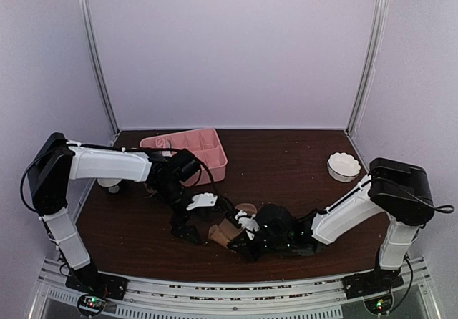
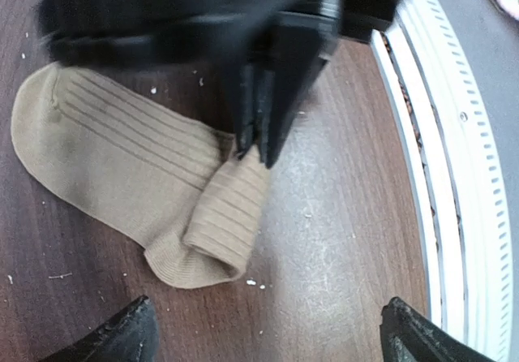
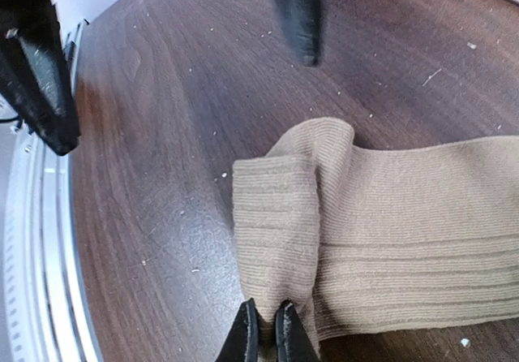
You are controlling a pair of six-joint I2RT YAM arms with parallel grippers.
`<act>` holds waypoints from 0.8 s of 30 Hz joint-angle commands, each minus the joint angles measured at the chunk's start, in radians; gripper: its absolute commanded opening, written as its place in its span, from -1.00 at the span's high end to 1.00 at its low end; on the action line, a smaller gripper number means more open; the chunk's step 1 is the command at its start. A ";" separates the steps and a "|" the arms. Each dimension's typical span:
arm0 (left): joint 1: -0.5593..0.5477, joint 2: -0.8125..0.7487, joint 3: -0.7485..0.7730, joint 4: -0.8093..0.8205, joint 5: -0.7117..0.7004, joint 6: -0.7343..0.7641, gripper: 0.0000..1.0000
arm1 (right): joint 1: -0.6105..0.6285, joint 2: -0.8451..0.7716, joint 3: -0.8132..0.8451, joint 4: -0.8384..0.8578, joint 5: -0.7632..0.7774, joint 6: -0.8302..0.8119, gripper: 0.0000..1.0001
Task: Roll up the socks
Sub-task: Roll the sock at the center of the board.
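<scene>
In the top view most of the tan ribbed sock [image 1: 223, 234] was hidden under the two wrists, with only a small beige patch showing near the table's front edge. The right wrist view cut off its far end at the frame's right edge. The sock lay flat on the dark wood-grain table [image 2: 349, 240], which was flecked with pale crumbs. Its soft knit ran in fine lengthwise ribs, and the cuff was doubled back into a short thick flap.

The right gripper [image 3: 265, 331] had its black fingers pressed together, pinching the edge of that flap. From the left wrist it appeared only as a blurred dark mass. The left gripper [image 2: 268, 333] hovered with its fingers spread wide, touching nothing. Farther back stood a pink divided tray [image 1: 207, 147] and a white scalloped bowl [image 1: 343, 167].
</scene>
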 commanded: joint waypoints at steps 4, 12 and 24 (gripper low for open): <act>-0.063 -0.094 -0.084 0.129 -0.022 0.092 -0.93 | -0.088 0.149 -0.059 -0.350 -0.200 0.100 0.98; -0.124 0.014 -0.003 0.167 -0.122 0.118 0.09 | -0.150 0.211 -0.061 -0.370 -0.288 0.138 0.98; -0.153 0.106 0.024 0.205 -0.200 0.148 0.13 | -0.165 0.212 -0.054 -0.380 -0.319 0.135 0.98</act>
